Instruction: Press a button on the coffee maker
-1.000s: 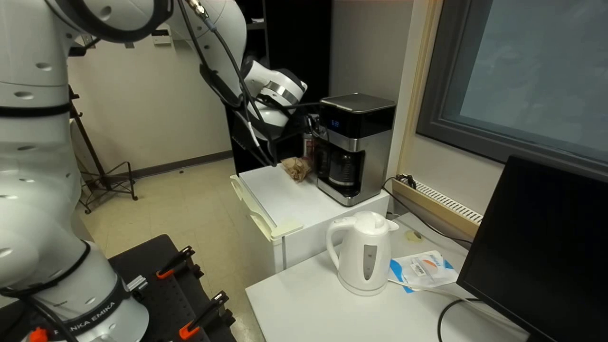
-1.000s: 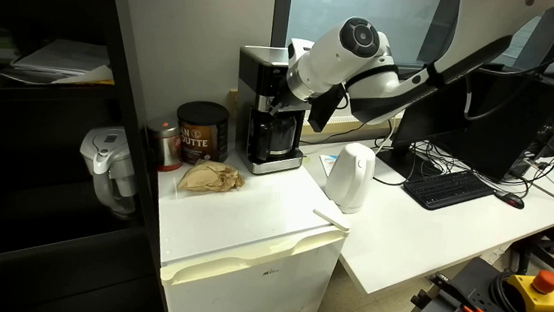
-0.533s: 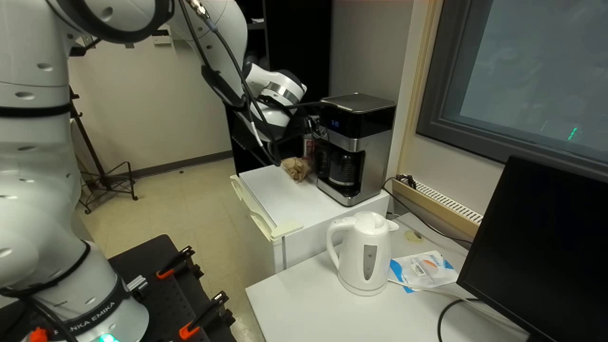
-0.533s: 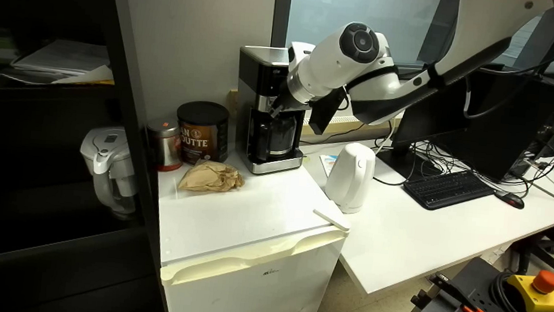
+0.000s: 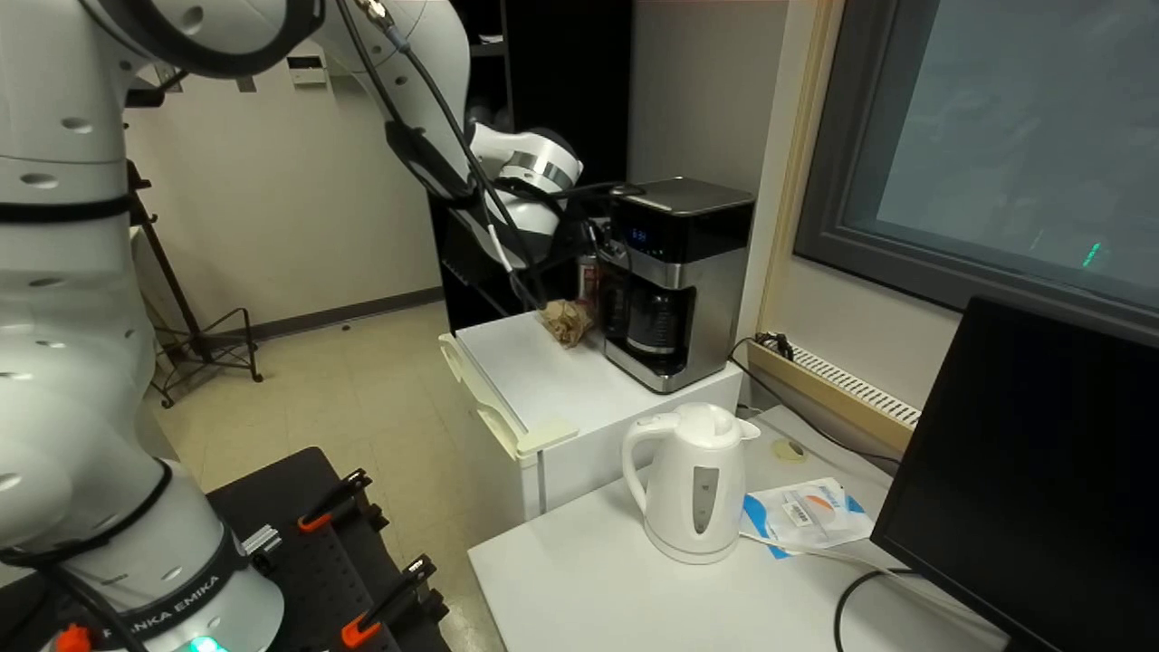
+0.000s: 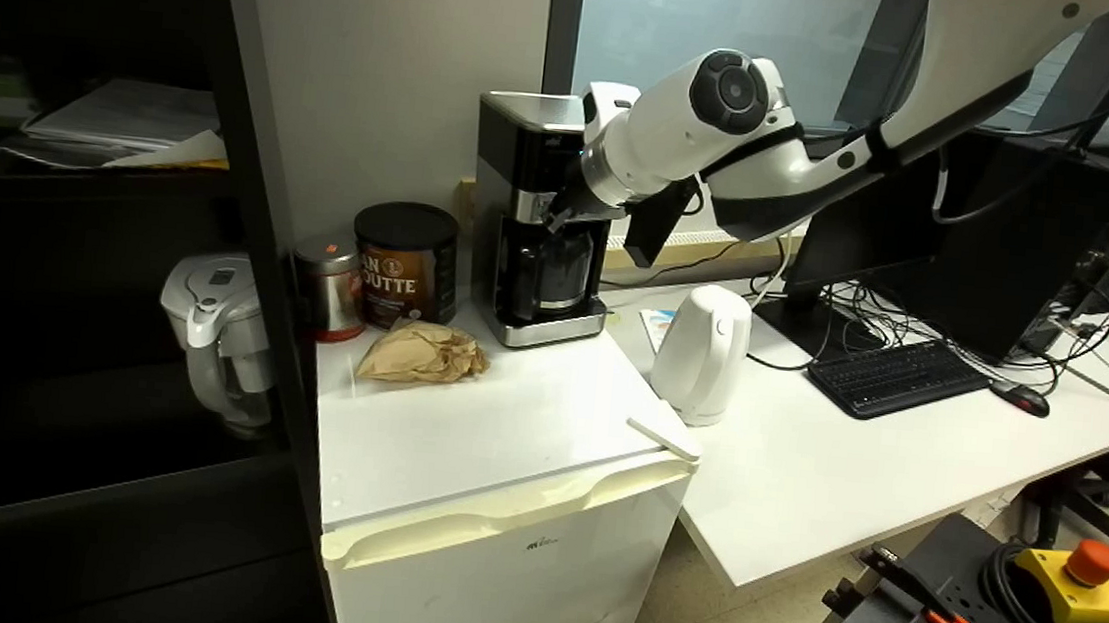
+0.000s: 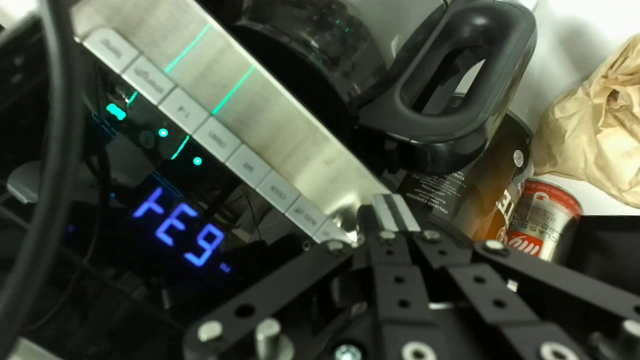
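The coffee maker stands upright on the white fridge, black with silver bands; it also shows in an exterior view. In the wrist view its silver band carries a row of grey buttons beside blue lit digits. The carafe with its black handle sits inside. My gripper is shut, its fingertips together with nothing between them. They are near the end of the button row, over the band's corner. I cannot tell whether they touch. In an exterior view the gripper is at the machine's front.
A crumpled paper bag, a coffee can and a metal tin stand beside the machine on the fridge. A white kettle stands on the desk. A black cable crosses the wrist view's left side.
My hand and forearm have shifted slightly, a little to the right in an exterior view. A green light came on at the robot's base about half a second ago. The coffee maker has not moved.
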Robot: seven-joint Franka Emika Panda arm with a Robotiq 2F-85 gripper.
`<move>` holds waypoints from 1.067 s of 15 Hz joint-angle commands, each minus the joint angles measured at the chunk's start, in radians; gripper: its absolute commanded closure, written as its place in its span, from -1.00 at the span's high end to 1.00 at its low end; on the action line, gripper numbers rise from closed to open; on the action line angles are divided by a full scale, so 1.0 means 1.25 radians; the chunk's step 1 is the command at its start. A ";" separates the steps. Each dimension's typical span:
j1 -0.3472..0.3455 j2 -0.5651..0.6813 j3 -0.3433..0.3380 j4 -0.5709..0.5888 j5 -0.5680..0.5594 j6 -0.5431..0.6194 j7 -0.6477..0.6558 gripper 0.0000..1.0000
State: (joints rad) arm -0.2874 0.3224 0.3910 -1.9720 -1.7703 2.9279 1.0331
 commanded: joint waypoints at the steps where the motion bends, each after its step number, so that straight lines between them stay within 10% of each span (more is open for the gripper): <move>1: -0.003 -0.020 -0.002 0.005 -0.035 -0.009 0.036 -0.99; 10: -0.098 -0.103 0.056 -0.278 0.473 0.087 -0.322 -0.99; 16: -0.275 -0.144 0.294 -0.433 0.867 0.079 -0.543 -0.99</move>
State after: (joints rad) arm -0.5122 0.1940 0.6074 -2.4250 -0.8818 3.0232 0.4691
